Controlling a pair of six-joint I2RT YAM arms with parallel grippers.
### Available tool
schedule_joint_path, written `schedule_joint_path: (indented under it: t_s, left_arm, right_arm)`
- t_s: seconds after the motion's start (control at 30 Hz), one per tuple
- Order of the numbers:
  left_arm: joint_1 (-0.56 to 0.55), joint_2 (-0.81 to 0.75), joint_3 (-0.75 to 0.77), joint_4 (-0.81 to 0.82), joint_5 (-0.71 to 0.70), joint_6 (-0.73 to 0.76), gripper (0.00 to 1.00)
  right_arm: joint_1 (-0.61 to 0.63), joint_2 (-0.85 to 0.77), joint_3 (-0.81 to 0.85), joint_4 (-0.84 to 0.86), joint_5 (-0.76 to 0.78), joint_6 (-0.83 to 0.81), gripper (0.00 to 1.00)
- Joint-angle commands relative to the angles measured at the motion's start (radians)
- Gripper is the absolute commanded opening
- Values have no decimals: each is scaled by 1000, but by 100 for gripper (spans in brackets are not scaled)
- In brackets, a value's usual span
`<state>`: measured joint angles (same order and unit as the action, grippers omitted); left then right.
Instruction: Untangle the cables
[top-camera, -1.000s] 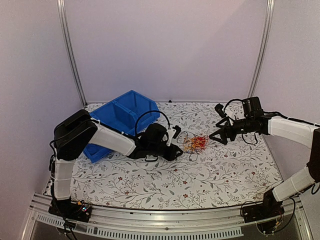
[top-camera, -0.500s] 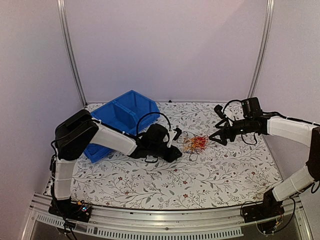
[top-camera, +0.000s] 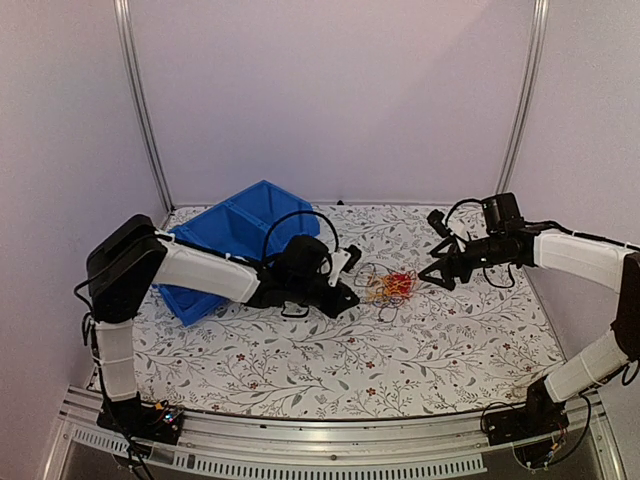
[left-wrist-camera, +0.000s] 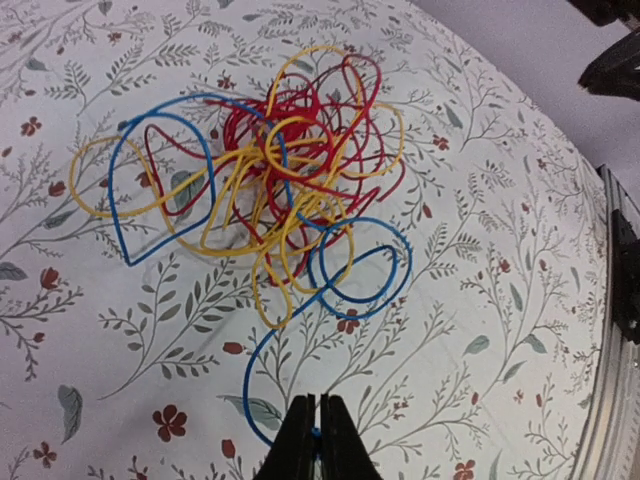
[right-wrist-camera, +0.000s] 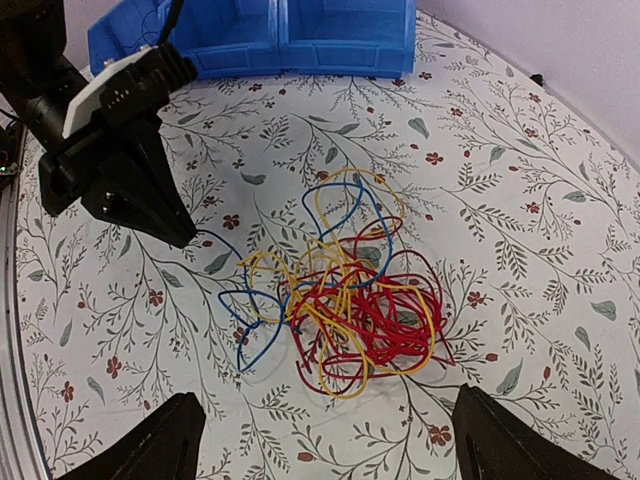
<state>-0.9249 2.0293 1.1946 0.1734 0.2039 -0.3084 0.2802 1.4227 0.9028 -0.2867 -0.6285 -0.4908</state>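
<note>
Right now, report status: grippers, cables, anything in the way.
Left gripper shut on blue cable tail. Right gripper open, facing the cables. Cables one knot: red, yellow, blue. Blue bin off to the side, not obstructing.

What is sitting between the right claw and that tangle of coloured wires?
Nothing visible. Only bare flowered tablecloth lies between the open right claw and the cables. The left claw, on the tangle's other side, is pinched shut on the end of a blue cable.
</note>
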Motion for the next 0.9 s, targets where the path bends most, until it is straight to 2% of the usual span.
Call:
schedule_joint_path:
  t_s: [0.0,0.27,0.4,0.5,0.63,0.87]
  left_arm:
    - [-2,-167,30,-71,31,72,0]
    - [0,-333,117,-147,4,118,0]
    - [3,-374,174,-169,-1,117,0]
    - [8,-377,233,-244,-2,111,0]
    - [9,-382,292,-273,13,97,0]
    - [9,-396,336,-250,14,66,0]
  right_arm:
    - [0,-44,126,-96,-28,-38,89]
    - [79,-65,289,-188,-51,-136,93]
    - [137,-23,264,-122,-34,-94,93]
    - [179,-14,217,-49,-52,-55,93]
    - [241,28,239,-35,-42,-65,95]
    - [296,119,257,32,-166,31,95]
